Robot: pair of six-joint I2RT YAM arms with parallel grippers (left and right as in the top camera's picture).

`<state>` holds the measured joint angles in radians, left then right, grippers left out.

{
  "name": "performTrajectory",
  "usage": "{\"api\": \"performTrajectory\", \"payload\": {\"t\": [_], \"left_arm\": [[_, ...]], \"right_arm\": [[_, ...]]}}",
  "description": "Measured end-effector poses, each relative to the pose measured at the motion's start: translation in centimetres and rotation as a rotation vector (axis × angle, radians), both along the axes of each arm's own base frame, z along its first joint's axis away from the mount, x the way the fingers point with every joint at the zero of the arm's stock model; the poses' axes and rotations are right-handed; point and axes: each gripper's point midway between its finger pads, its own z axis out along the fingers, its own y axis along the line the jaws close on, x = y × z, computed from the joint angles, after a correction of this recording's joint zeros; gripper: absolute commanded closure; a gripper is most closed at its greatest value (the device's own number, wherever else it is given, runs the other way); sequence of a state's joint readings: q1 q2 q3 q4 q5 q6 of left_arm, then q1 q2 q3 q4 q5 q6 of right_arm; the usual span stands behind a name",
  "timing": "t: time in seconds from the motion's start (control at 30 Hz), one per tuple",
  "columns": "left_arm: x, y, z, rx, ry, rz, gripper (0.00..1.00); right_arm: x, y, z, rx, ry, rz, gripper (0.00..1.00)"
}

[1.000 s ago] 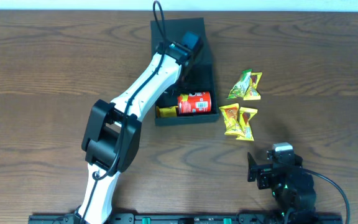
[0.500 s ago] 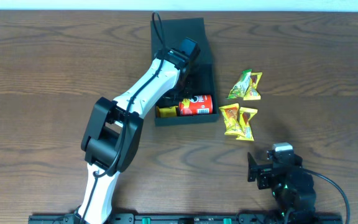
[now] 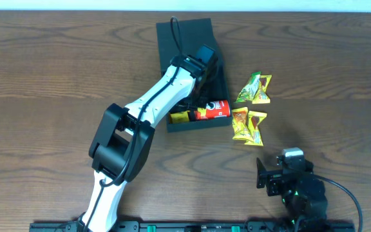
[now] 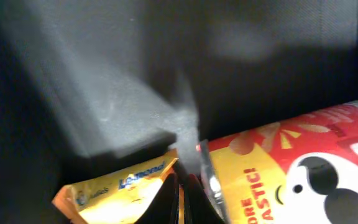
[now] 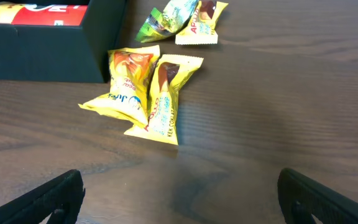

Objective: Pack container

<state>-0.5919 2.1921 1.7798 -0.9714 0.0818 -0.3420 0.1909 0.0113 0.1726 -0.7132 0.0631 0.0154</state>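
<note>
Container point(image 3: 198, 125): dark teal rectangular box with hinged flap lid, on the wooden tabletop point(image 3: 57, 77), centre and towards the far side.

Orientation: mouth up, lid thrown back at the far end. Long axis runs from near to far, skewed a little so the near wall sits further right than the lid.

Contents, near end: one red crisp can point(image 3: 212, 110) lying on its side, long axis across the box along the near wall. One yellow snack packet point(image 3: 178, 117) just to its left.

Outstanding: yellow packet pair point(image 3: 248, 124) just beside the right wall, and green-and-yellow packet pair point(image 3: 255, 88) a little further out. Both pairs lie loose on the tabletop.

Left fingers point(image 4: 194, 208): reached down inside the container, pressed together, nothing pinched. The tips sit at the seam between packet and can.

Right fingers point(image 5: 48, 199): spread wide, empty, parked by the near edge and facing the yellow pair.

Step in hand (judged): packing part done, with the left arm settling the items already inside.

Next move (judged): lift the left fingers clear of the walls, then take the yellow pair, which is nearest. The soft wrappers call for a pinch on a crimped edge, and the drop should go behind the can. How much floor is free there cannot be told, as the arm hides it.
</note>
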Motion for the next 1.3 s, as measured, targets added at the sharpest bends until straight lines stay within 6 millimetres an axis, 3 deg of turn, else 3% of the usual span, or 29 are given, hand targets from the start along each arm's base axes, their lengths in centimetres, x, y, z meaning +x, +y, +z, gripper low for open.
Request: {"api": "performTrajectory", "payload": {"t": [0.4,1.3], "left_arm": [[-0.5,5.7,-0.1,0.176,0.057,0.042,0.94],[-0.3,7.5,0.2,0.284,0.042,-0.132,0.94]], "right_arm": [[0.0,0.0,0.0,0.0,0.0,0.0,0.01],[0.0,0.0,0.0,0.0,0.0,0.0,0.01]]}}
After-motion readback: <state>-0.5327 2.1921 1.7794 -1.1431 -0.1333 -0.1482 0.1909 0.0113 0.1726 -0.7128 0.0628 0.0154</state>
